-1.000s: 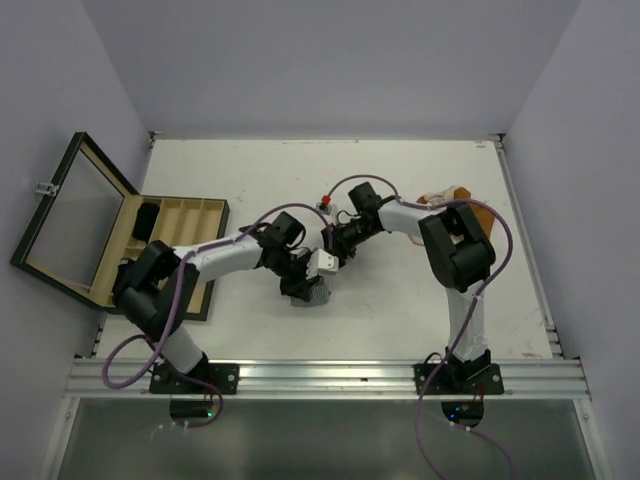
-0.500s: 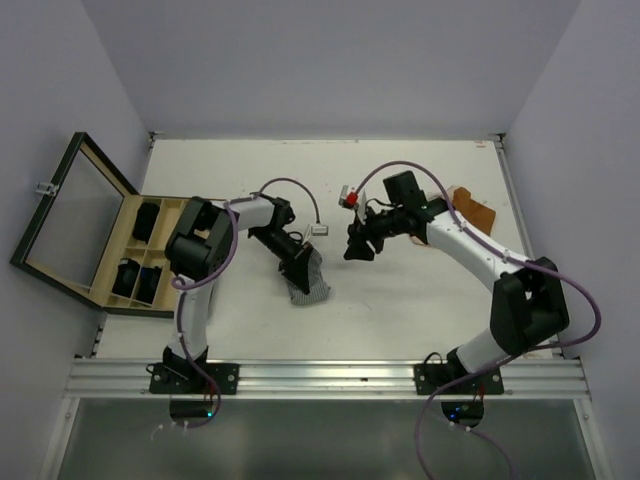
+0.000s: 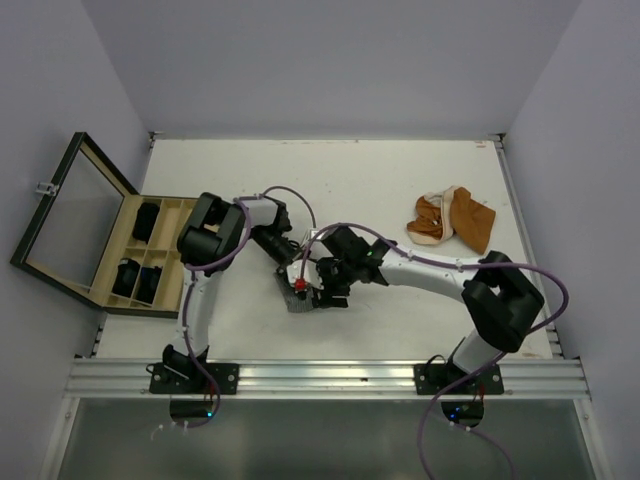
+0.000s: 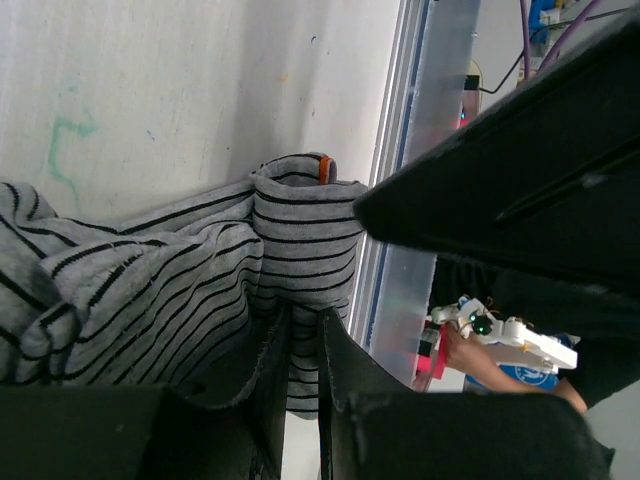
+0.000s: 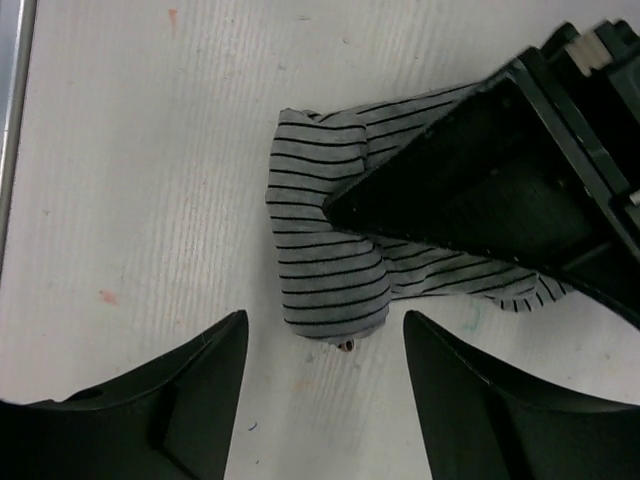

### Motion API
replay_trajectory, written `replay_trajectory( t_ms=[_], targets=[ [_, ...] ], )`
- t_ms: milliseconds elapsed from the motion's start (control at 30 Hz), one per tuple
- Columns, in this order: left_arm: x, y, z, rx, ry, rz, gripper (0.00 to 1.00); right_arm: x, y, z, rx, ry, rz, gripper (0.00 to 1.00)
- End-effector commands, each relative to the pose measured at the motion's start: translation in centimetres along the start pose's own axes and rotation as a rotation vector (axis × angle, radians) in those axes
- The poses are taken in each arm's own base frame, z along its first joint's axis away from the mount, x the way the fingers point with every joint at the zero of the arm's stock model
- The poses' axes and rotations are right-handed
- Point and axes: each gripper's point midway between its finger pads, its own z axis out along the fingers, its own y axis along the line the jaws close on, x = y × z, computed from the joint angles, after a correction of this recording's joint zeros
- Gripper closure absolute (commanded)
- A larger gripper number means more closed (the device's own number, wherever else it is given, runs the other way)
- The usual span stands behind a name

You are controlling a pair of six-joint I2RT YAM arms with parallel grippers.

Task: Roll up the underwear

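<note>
Two arms meet over one garment that lies on the table (image 3: 400, 170), a little toward 7 o'clock from its centre in the top view. This garment is the grey striped underwear (image 5: 310, 270). It is crumpled on the white surface, and one end is folded over into a thick, rounded lump.

The left gripper (image 4: 303, 325) is closed on it. In the left wrist view a fold of the striped cloth is pinched in the narrow slit between the two fingers. The rest of the cloth spreads away toward 10 o'clock of that view. A small orange tab (image 4: 322, 168) shows at the top of the fold.

The right gripper (image 5: 325, 330) has its jaws wide apart and holds nothing. In its own wrist view the two dark fingers stand at 7 and 5 o'clock. The rounded end of the cloth is just above the gap between them. I cannot tell if a fingertip touches the cloth. The black body of the left gripper covers the cloth from 2 o'clock there.

The orange-brown underwear (image 3: 462, 218) lies loose at 2 o'clock on the table, well apart from both grippers. At 9 o'clock stands the wooden box (image 3: 195, 218), with its glass lid (image 3: 72, 210) open and leaning outward. Several pieces of black underwear (image 3: 148, 220) sit in its compartments on the lid side.
</note>
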Motion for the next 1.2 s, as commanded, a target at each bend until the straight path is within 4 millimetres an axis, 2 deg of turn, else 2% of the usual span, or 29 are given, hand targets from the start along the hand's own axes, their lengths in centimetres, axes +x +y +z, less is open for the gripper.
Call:
replay_trajectory(
  t_ms=[0,200,467,533,567,600,633,667,700,733,767,833,867,933,967,1000,1033,1067,1100,1133,1167],
  targets=[
    [3.9,9.6,-0.8,-0.284,0.242,0.171,0.99,-1.2,-1.4,1.4,0.069,0.002,-0.181,0.33],
    [4.1,9.6,-0.9,-0.288,0.249,0.169,0.99,-2.2,0.2,3.1,0.026,-0.021,-0.205,0.37],
    [4.2,9.7,-0.9,-0.282,0.242,0.163,0.99,0.8,1.0,5.7,-0.011,0.031,-0.216,0.48],
    [4.2,9.5,-0.9,-0.282,0.241,0.166,0.99,1.4,1.1,6.2,-0.02,0.043,-0.208,0.54],
    [4.3,9.5,-0.9,-0.282,0.241,0.166,0.99,1.3,1.3,6.2,-0.02,0.038,-0.202,0.58],
    [4.3,9.4,-0.9,-0.285,0.238,0.169,0.98,1.2,1.4,6.2,-0.023,0.027,-0.196,0.69],
    [4.3,9.4,-0.9,-0.284,0.239,0.168,0.98,0.7,1.3,5.9,-0.016,0.012,-0.195,0.76],
    [3.2,8.7,-1.5,-0.295,0.198,0.205,0.86,0.0,1.9,5.3,-0.039,-0.006,-0.165,1.0],
    [3.2,8.7,-1.6,-0.296,0.195,0.202,0.86,-0.1,2.0,5.4,-0.046,-0.013,-0.165,1.0],
    [2.6,8.1,-1.8,-0.296,0.162,0.212,0.82,0.0,2.5,5.2,-0.072,-0.002,-0.155,1.0],
    [0.8,7.3,-2.8,-0.329,0.105,0.273,0.69,0.2,2.9,5.3,-0.097,0.007,-0.142,1.0],
    [-1.2,5.7,-4.5,-0.345,-0.001,0.318,0.54,0.8,4.3,5.5,-0.182,0.035,-0.087,1.0],
    [-3.3,3.9,-6.2,-0.39,-0.079,0.403,0.51,1.1,4.9,5.6,-0.213,0.045,-0.066,1.0],
    [-5.2,1.8,-9.4,-0.418,-0.231,0.429,0.45,1.1,6.0,5.8,-0.278,0.048,-0.001,1.0],
    [-6.9,-0.4,-11.8,-0.477,-0.316,0.523,0.44,1.2,6.2,5.9,-0.294,0.049,0.03,1.0],
    [-7.3,-1.0,-14.5,-0.529,-0.397,0.534,0.43,1.1,6.3,5.9,-0.312,0.044,0.051,1.0],
    [-7.1,-1.6,-15.9,-0.558,-0.468,0.489,0.41,0.8,6.1,6.0,-0.326,0.045,0.078,1.0],
    [-8.5,-4.0,-19.0,-0.647,-0.562,0.592,0.41,1.1,6.6,6.5,-0.362,0.056,0.133,1.0],
    [-8.1,-4.5,-21.8,-0.706,-0.633,0.585,0.4,1.3,6.5,6.6,-0.378,0.062,0.168,1.0],
    [-7.9,-5.1,-23.4,-0.752,-0.677,0.575,0.4,0.8,6.1,6.6,-0.386,0.059,0.218,1.0],
    [-7.6,-6.6,-24.9,-0.808,-0.711,0.614,0.4,1.2,6.2,7.2,-0.42,0.055,0.275,1.0]
  ],
)
